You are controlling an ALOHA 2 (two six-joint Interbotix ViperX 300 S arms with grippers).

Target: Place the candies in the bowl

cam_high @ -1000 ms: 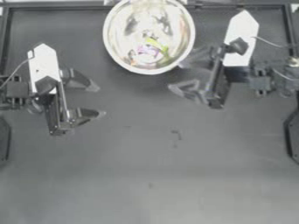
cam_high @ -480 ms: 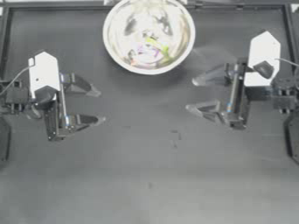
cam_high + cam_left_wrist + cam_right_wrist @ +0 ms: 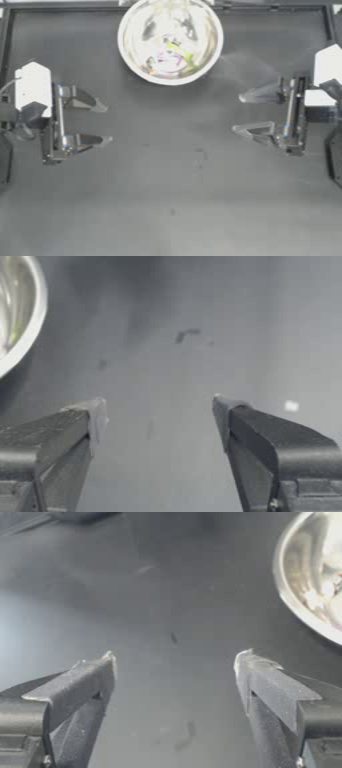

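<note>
Right gripper (image 3: 242, 114) drawn back from the bowl (image 3: 131, 55), jaws wide, nothing held | left gripper (image 3: 101, 123) parked left of bowl, spread, empty | candies (image 3: 171, 56) seen inside bowl; task judged finished

The shiny whitish bowl (image 3: 169, 41) sits at the table's far edge, candies (image 3: 168, 58) heaped inside.

Soft, hazy frames, with glare inside the bowl (image 3: 169, 40).

One bowl (image 3: 169, 41) at twelve o'clock on one bench (image 3: 174, 200); candies (image 3: 168, 59) inside, number unclear; two tools.
</note>
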